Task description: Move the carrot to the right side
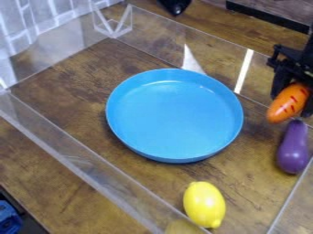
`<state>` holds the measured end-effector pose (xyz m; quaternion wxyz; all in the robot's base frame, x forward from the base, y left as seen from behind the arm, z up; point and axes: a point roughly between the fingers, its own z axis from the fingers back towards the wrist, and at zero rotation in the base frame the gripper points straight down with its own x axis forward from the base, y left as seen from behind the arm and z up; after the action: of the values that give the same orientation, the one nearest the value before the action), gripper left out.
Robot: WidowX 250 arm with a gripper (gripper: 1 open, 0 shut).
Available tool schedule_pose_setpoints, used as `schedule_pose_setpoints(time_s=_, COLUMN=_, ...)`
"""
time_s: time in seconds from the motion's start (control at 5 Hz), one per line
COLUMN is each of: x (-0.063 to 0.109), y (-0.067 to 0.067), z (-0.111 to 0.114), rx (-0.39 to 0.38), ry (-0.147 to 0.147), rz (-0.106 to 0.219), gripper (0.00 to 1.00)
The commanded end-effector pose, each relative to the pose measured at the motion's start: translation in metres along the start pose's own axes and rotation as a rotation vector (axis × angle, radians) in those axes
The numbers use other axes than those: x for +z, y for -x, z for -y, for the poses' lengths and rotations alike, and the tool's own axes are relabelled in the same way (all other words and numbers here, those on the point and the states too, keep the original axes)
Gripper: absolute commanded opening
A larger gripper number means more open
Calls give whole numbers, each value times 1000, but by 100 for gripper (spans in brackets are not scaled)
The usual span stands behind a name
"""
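Carrot [287,102] held at the gripper [294,87], right of the blue plate [175,115].
The black fingers are clamped shut on the carrot, which hangs at their six o'clock, long axis tilted toward seven o'clock, just above the purple eggplant [292,146]. It is orange, tapered, dark-ridged; its leafy top is hidden.

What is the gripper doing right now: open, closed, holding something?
Gripper: closed on the carrot, holding it just above the purple eggplant.
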<state>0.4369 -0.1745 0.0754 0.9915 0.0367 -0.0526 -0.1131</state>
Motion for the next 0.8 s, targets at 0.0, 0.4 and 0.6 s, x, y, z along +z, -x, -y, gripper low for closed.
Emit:
schedule_pose_setpoints(time_s=0.0, x=36, y=-12, z=-20, rx=55, ry=8, rz=74, gripper=0)
schedule_pose_setpoints(time_s=0.4, x=35, y=-4, z=-35, rx=106, ry=7, rz=61, gripper=0)
schedule_pose_setpoints(time_s=0.6, x=27, y=-4, z=-36, rx=126, ry=8, rz=58, gripper=0)
